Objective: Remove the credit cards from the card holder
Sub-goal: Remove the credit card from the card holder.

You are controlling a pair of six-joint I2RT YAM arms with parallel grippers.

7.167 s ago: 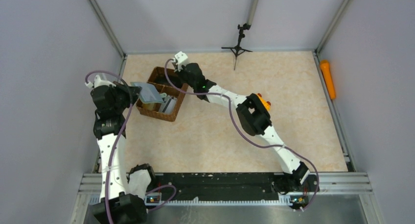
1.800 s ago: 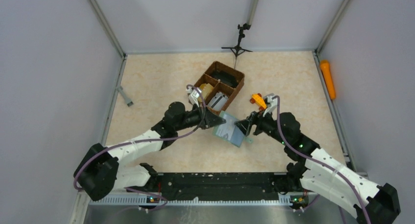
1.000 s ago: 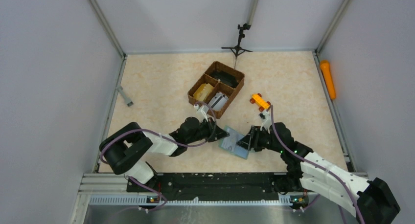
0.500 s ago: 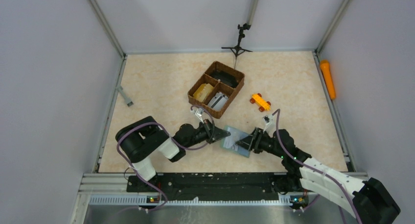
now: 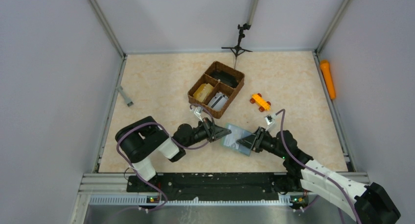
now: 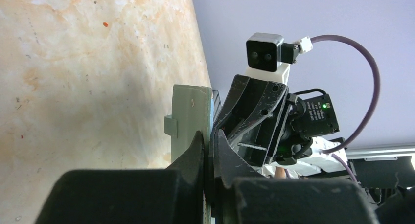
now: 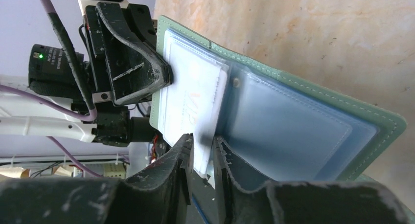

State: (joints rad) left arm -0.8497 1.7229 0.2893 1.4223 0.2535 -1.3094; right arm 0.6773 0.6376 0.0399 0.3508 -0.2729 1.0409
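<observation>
The grey-green card holder (image 5: pixel 234 136) is held open, low over the table, between both grippers. In the right wrist view its blue-grey inside (image 7: pixel 303 131) faces me. A white credit card (image 7: pixel 193 99) sticks partway out of a clear sleeve. My right gripper (image 7: pixel 203 145) is closing on the card's near edge; in the top view it (image 5: pixel 246 142) is at the holder's right side. My left gripper (image 6: pixel 209 138) is shut on the holder's edge (image 6: pixel 188 116), at its left side in the top view (image 5: pixel 224 132).
A brown wicker tray (image 5: pixel 236 93) stands behind the holder, with a yellow block (image 5: pixel 201 92) and a light flat item (image 5: pixel 219 101) in its compartments. An orange toy car (image 5: pixel 260 101) lies right of it. An orange cylinder (image 5: pixel 328 78), a tripod (image 5: pixel 237 48) and a grey strip (image 5: pixel 125 96) lie at the edges.
Over the last seconds both arms brought the holder down toward the table's near middle. Since half a second ago the right gripper has shifted slightly right; the holder stays gripped.
</observation>
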